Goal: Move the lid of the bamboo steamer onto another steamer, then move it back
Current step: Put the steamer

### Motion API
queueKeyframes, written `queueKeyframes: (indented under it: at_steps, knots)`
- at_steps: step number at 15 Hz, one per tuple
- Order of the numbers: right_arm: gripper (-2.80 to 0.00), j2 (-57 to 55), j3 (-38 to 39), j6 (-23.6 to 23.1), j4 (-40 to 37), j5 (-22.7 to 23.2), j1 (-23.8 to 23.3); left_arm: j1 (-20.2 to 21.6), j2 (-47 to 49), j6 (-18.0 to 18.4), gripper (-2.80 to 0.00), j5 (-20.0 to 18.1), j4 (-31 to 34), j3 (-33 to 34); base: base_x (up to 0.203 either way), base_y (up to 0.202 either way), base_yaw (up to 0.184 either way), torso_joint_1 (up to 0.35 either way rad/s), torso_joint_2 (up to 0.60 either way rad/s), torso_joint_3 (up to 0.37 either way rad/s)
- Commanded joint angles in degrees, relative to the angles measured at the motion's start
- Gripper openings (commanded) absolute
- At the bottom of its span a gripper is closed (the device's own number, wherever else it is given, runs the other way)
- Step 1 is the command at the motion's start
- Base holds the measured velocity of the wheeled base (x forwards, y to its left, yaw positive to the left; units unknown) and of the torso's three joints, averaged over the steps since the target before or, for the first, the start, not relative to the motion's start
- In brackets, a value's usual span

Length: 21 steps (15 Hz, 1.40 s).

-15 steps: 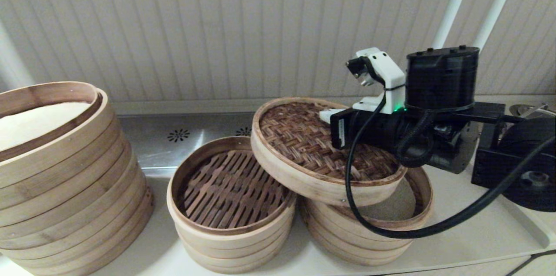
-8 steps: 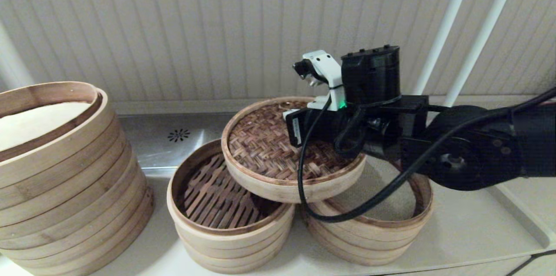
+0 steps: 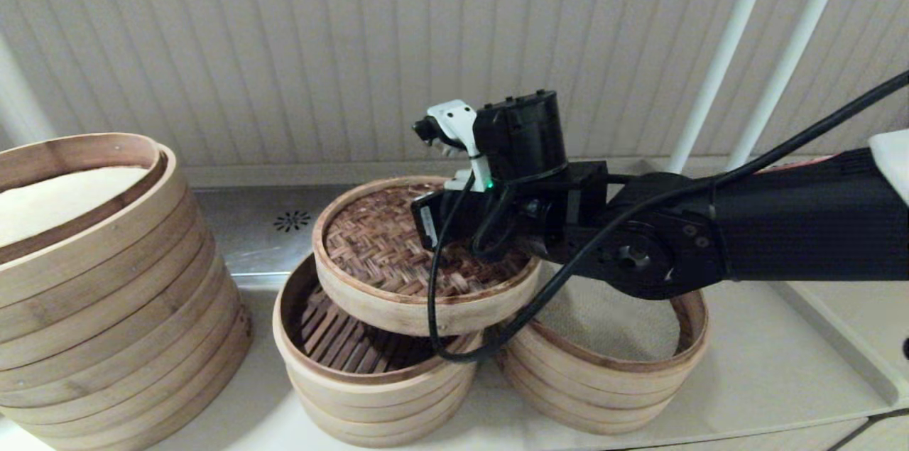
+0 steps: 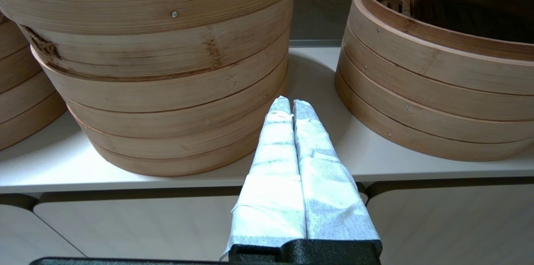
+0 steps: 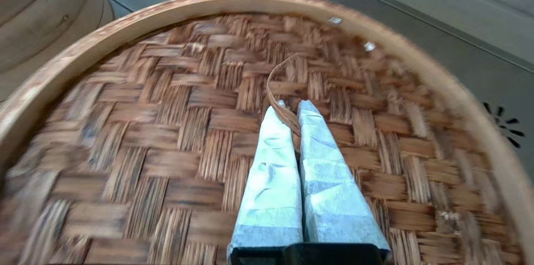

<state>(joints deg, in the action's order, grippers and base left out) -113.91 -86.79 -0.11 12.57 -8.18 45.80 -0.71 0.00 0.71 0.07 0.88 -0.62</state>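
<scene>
Large steamer (image 3: 85, 280): standing on the table (image 3: 767, 373) well to the left of the right pincer, with a white inside showing at its top.
Left pincer (image 4: 292, 106): sitting low in front of the table edge with its wrapped fingers pressed together and gripping nothing, the large steamer's wall just beyond its tips.
Slat-floor steamer (image 3: 369, 366): sitting below and slightly left of the right pincer, its dark slats partly covered from above.
Bamboo steamer lid (image 3: 398, 252): hanging tilted in the air under the right pincer, overlapping the slat-floor steamer and apart from its rim.
Right pincer (image 5: 292, 110): reaching in from the right over the lid's woven top, its fingers nearly closed and pinching the thin bamboo loop handle (image 5: 277, 89) at the lid's middle.
Another steamer (image 3: 618, 373): sitting below and to the right of the right pincer, under the arm, uncovered, its grey mesh liner (image 3: 603, 323) showing.
</scene>
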Motion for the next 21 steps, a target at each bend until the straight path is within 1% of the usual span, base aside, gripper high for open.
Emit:
queueKeyframes:
  at_steps: [1, 4, 7, 13, 16, 21]
  knots:
    - [-2.8, -2.7, -1.8, -0.1, 0.1, 0.0, 0.6, 0.0, 0.1, 0.0, -2.8, 0.0, 0.0, 0.0, 0.0, 0.0, 0.0, 0.0, 0.0, 0.0]
    - [-2.8, -5.2, -3.0, -0.2, 0.1, -0.1, 2.2, 0.0, 0.1, 0.0, -2.8, 0.0, 0.0, 0.0, 0.0, 0.0, 0.0, 0.0, 0.0, 0.0]
    - [-2.8, -7.0, -4.4, -0.5, -0.1, -0.1, 2.7, 0.0, 0.1, 0.0, -2.8, 0.0, 0.0, 0.0, 0.0, 0.0, 0.0, 0.0, 0.0, 0.0]
    - [-2.8, -7.1, -4.6, -0.6, -0.4, -0.1, 4.7, 0.0, 0.1, 0.0, -2.8, 0.0, 0.0, 0.0, 0.0, 0.0, 0.0, 0.0, 0.0, 0.0]
    - [-2.8, -7.2, -4.5, -0.5, -0.4, -0.1, 4.7, 0.0, 0.1, 0.0, -2.8, 0.0, 0.0, 0.0, 0.0, 0.0, 0.0, 0.0, 0.0, 0.0]
    - [-2.8, -7.4, -3.7, -0.6, -0.4, -0.3, 6.1, 0.0, 0.1, 0.0, -2.8, 0.0, 0.0, 0.0, 0.0, 0.0, 0.0, 0.0, 0.0, 0.0]
